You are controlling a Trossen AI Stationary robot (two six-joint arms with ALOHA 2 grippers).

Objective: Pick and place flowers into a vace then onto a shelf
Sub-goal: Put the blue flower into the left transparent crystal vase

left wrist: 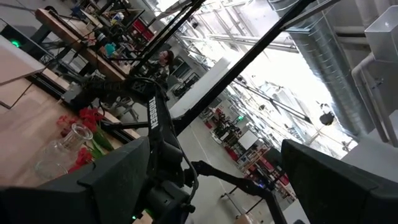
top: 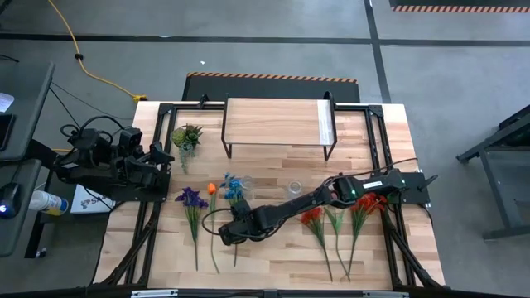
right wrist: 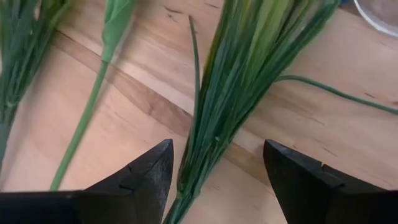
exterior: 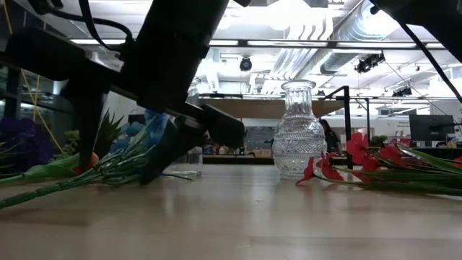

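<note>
Flowers lie flat on the table: a purple one (top: 192,199), an orange one (top: 212,189), a blue one (top: 233,186) and red ones (top: 312,217) (top: 368,203). The clear glass vase (top: 294,189) (exterior: 298,130) stands upright between them. The shelf (top: 277,124) stands at the far edge. My right gripper (top: 225,235) (right wrist: 217,158) is open and slants down over the blue flower's green stem bundle (right wrist: 230,93), one finger on each side of it. My left gripper (left wrist: 230,186) is open, raised at the table's left side.
A small green spiky plant (top: 186,136) stands left of the shelf. The orange flower's thin stem (right wrist: 87,118) lies close beside the right gripper. Bare tabletop (top: 273,257) shows at the near edge between the flower groups.
</note>
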